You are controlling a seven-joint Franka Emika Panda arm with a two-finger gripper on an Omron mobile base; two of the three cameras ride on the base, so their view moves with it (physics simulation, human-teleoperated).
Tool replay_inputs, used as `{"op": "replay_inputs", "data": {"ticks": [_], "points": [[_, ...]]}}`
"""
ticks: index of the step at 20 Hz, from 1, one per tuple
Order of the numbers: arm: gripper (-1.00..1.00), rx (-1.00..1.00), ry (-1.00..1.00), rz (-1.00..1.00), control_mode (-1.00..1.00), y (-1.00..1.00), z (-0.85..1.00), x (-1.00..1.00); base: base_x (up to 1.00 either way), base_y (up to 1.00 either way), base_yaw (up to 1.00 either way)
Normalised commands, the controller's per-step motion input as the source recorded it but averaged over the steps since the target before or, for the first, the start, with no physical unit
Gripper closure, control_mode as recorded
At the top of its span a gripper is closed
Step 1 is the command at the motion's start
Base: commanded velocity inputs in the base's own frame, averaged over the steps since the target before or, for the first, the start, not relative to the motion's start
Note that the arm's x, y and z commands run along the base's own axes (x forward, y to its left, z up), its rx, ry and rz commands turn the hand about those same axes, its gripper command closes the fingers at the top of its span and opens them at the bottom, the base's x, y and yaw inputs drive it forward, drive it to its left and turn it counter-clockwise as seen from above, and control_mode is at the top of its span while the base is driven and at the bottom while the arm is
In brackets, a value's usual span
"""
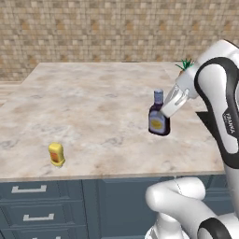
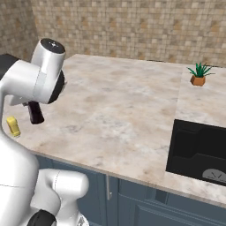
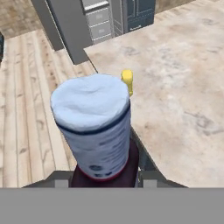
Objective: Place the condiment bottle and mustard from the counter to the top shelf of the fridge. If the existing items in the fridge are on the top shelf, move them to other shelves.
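Note:
My gripper [image 1: 164, 111] is shut on the condiment bottle [image 1: 158, 119], a dark bottle with a blue cap and an orange-yellow label, held slightly tilted over the right part of the beige counter [image 1: 93, 102]. Whether its base touches the stone is unclear. From the right base view the bottle [image 2: 35, 113] hangs dark under the hand. In the hand view its pale blue cap [image 3: 91, 103] looms close, with the dark bottle body below it. The yellow mustard [image 1: 56, 154] stands upright near the counter's front left edge, and shows as the mustard [image 2: 13, 126] and the mustard [image 3: 127, 81] from the other cameras.
A small potted plant [image 2: 198, 75] sits at the back right of the counter [image 2: 123, 106]. A black recessed appliance [image 2: 198, 150] lies at the right front. Blue-grey drawers [image 1: 32, 205] run below. Beyond the counter's end, wooden floor [image 3: 26, 109] and a grey cabinet [image 3: 65, 30] appear.

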Motion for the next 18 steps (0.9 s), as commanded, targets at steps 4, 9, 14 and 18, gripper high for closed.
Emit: {"op": "replay_inputs", "data": {"ticks": [4, 9, 14, 18], "points": [[1.00, 0.00, 0.00, 0.00, -1.00, 0.00, 0.00, 0.00, 0.00, 0.00, 0.00], [1.00, 0.00, 0.00, 0.00, -1.00, 0.00, 0.00, 0.00, 0.00, 0.00, 0.00], [1.00, 0.00, -0.01, 0.17, -1.00, 0.05, 0.00, -0.20, 0.00, 0.00, 0.00], [1.00, 0.00, -0.02, 0.15, -1.00, 0.02, 0.00, -0.71, 0.00, 0.00, 0.00]]}}
